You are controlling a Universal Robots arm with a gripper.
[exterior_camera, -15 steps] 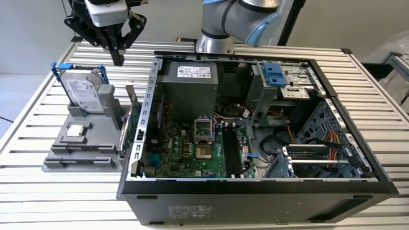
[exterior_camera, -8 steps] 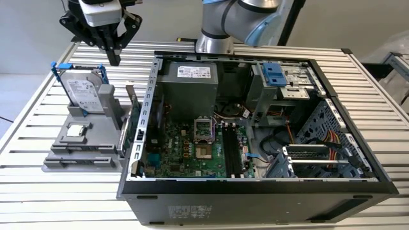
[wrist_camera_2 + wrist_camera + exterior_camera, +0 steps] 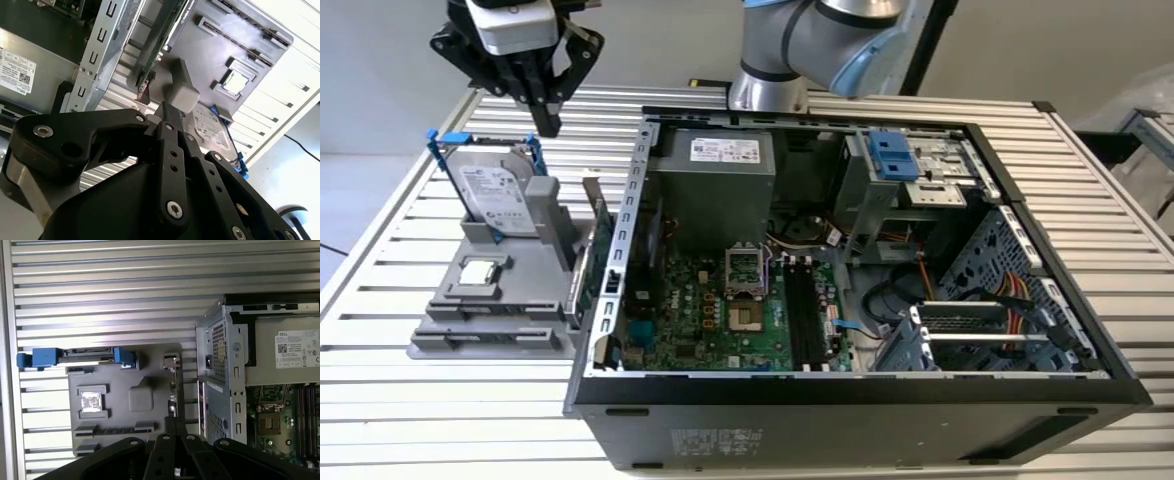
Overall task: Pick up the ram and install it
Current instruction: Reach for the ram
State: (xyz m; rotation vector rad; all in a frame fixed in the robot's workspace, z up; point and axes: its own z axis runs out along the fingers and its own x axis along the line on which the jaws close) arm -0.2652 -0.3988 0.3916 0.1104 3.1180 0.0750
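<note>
The ram is a thin dark stick standing on edge in the grey holder, at its front end. It shows edge-on in the first wrist view and as a slanted strip in the second wrist view. My gripper hangs high above the holder's far end, behind the hard drive and well apart from the ram. Its black fingers are shut together with nothing between them. Dark memory slots lie on the motherboard inside the case.
A silver hard drive in a blue frame stands upright in the holder. A small square processor chip lies in the holder nearer the front. The case's metal wall rises next to an expansion card. The slatted table surrounds everything.
</note>
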